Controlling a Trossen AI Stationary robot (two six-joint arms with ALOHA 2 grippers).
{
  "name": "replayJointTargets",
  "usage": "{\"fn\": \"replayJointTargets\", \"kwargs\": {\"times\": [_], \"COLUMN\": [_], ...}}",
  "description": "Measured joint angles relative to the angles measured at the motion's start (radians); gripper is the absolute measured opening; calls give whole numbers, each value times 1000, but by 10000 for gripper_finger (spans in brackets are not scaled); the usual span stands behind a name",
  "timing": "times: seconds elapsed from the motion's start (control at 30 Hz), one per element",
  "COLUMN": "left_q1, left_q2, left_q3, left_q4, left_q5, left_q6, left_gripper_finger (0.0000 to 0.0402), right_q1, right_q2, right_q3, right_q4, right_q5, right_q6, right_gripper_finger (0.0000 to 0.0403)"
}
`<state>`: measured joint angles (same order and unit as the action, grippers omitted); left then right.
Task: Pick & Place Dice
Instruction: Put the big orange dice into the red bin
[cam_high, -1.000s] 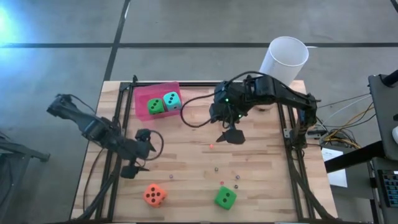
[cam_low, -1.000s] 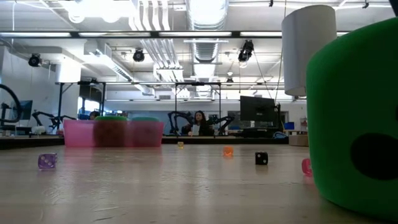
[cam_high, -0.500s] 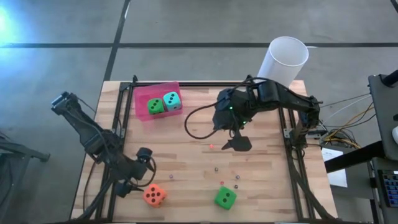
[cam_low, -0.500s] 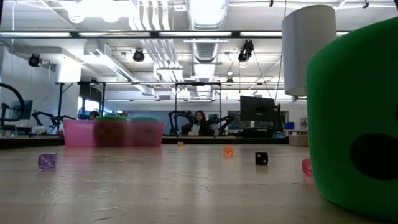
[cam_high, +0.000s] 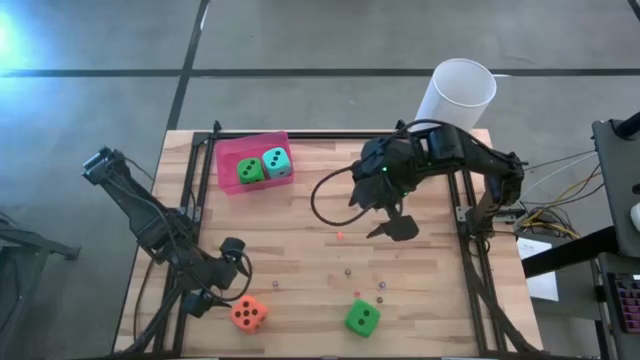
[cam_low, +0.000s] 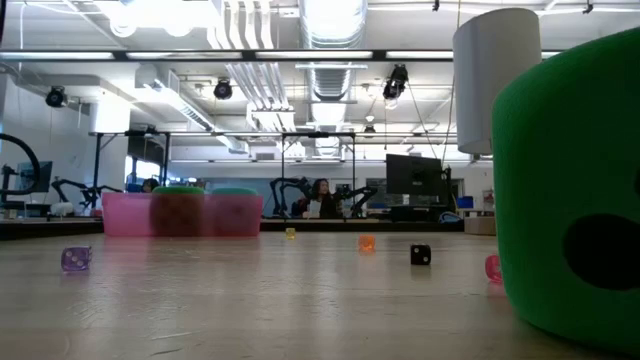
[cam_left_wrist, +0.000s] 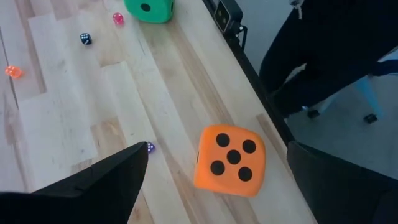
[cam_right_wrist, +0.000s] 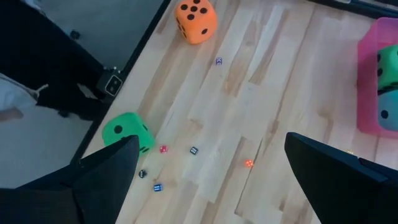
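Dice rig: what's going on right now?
Dice are being sorted into the pink bin, which already holds a green die and the teal die. The left gripper, fingers open, hovers above the orange die at the table's near edge, not yet gripping it. The right gripper hangs open over mid-table. The other green die sits loose near the front, with tiny dice scattered nearby.

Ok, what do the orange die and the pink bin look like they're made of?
The orange die looks like soft foam: matte, no glare, rounded edges, flat black pips that seem printed. The left gripper hovers over it with its fingers open. The pink bin looks like thin translucent plastic: in the low view the dice inside show dimly through its wall. Both are judged by look only.
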<state>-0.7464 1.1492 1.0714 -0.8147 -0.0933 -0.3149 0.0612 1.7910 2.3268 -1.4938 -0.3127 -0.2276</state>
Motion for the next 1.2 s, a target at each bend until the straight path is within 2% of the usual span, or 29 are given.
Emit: {"fn": "replayJointTargets", "kwargs": {"times": [0.3, 0.63, 0.9, 1.2], "left_q1": [0, 0, 1, 3], "left_q2": [-1, -5, -5, -5], "left_q3": [0, 0, 0, 0], "left_q4": [-27, -159, -157, -156], "left_q5": [-3, -3, -3, -4], "left_q6": [1, 0, 0, 0], "left_gripper_finger": [386, 391, 386, 390], "right_q1": [0, 0, 0, 0], "right_q2": [-4, -4, -4, -4], "right_q3": [-1, -3, -5, -5], "right_q4": [6, 9, 9, 11], "right_q5": [0, -1, -1, -1], "right_q6": [42, 64, 141, 142], "right_gripper_finger": [400, 400, 400, 400]}}
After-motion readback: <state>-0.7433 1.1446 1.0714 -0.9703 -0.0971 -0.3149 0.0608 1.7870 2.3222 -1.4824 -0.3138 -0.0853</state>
